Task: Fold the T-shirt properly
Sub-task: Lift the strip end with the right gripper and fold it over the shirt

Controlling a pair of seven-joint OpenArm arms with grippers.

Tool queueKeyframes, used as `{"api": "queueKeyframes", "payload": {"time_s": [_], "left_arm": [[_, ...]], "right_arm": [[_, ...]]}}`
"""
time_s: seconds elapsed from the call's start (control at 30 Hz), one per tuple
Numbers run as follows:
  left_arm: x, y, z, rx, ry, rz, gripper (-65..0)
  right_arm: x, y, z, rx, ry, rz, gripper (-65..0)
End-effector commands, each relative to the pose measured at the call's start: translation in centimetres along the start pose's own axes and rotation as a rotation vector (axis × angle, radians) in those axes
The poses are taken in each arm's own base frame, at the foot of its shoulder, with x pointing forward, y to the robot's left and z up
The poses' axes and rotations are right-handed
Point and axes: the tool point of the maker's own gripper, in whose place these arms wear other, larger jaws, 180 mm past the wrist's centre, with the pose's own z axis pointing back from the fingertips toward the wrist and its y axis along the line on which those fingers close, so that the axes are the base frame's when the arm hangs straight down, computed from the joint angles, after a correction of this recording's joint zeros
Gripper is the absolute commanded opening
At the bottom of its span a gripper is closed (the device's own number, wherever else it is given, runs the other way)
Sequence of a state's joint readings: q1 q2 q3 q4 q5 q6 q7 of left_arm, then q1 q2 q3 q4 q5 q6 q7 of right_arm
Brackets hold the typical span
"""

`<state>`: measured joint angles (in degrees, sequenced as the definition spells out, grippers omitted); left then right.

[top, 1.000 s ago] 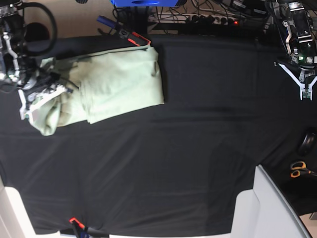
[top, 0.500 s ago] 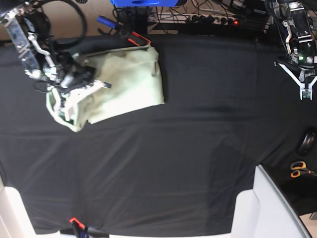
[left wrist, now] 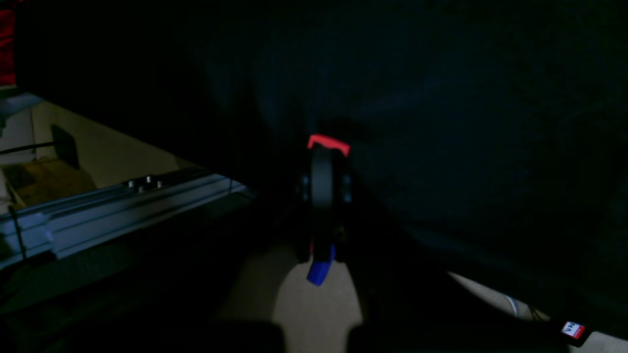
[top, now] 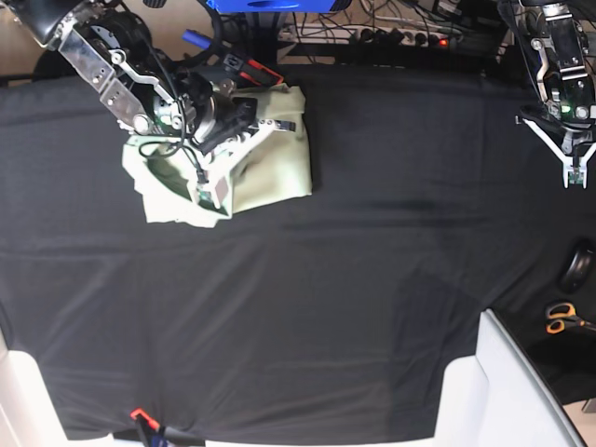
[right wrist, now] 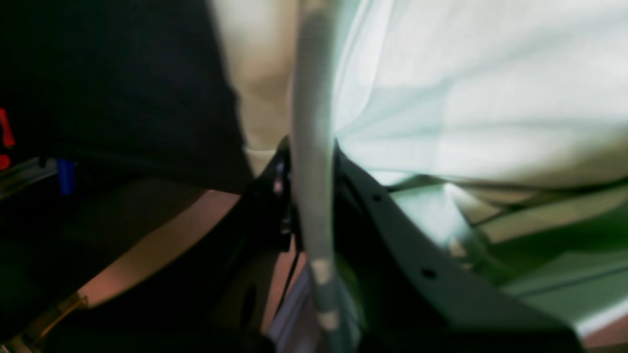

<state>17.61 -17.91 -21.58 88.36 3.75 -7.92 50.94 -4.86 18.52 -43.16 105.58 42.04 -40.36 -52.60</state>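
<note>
The pale mint-green T-shirt [top: 275,154] lies partly folded at the back left of the black table cover [top: 354,279]. My right gripper [top: 209,190] is over the shirt's left part, shut on a bunched fold that it holds lifted above the rest. In the right wrist view a strip of the cloth [right wrist: 314,147] runs between the jaws, with the rest of the T-shirt [right wrist: 466,98] spread beyond. My left gripper [top: 575,175] hangs at the far right edge, away from the shirt, fingers together and empty.
A red and black clamp [top: 253,71] grips the table's back edge just behind the shirt. Another clamp [left wrist: 324,186] shows in the left wrist view. Orange-handled scissors [top: 562,318] lie at the right. A white panel [top: 507,391] stands at the front right corner.
My right gripper has carried the shirt's left side up and to the right, over the folded part. The left arm has not moved.
</note>
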Motion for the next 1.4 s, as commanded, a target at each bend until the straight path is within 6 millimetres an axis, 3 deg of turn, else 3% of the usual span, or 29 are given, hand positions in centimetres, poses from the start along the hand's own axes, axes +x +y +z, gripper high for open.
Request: {"api": "queueKeyframes", "payload": {"time_s": [0.0,0.33,0.57,0.7,0.9,1.2,1.3,1.37], "left_arm": [[1.0,1.3,0.3,0.035,-0.031,-0.008,-65.0],[1.0,1.3,0.3,0.034,-0.03,-0.008,-65.0],[1.0,1.3,0.3,0.034,-0.03,-0.008,-65.0],[1.0,1.3,0.3,0.034,-0.03,-0.008,-65.0],[0.8,1.3,0.3,0.033,-0.026,-0.01,-65.0],[1.0,1.3,0.3,0.034,-0.03,-0.008,-65.0],[0.9,1.3,0.3,0.033,-0.028,-0.008,-65.0],[0.9,1.3,0.3,0.033,-0.028,-0.008,-65.0]], "right_arm": [[1.3,0.9,0.4,0.024,-0.037,0.011,-65.0],[2.4,0.7,-0.1,0.008,-0.03,0.023,-65.0],[0.5,4.8,-0.6,0.071,0.016,0.176,-65.0],[-0.1,6.0,-1.5,0.075,0.042,0.218,-65.0],[-0.6,5.9,-2.8,0.048,0.068,0.225,-65.0],[-0.4,6.1,-2.8,0.049,0.067,0.232,-65.0],[-0.4,6.7,-2.5,0.067,0.065,0.235,-57.0],[-0.4,7.4,-1.9,0.093,0.054,0.24,-46.3]]}}
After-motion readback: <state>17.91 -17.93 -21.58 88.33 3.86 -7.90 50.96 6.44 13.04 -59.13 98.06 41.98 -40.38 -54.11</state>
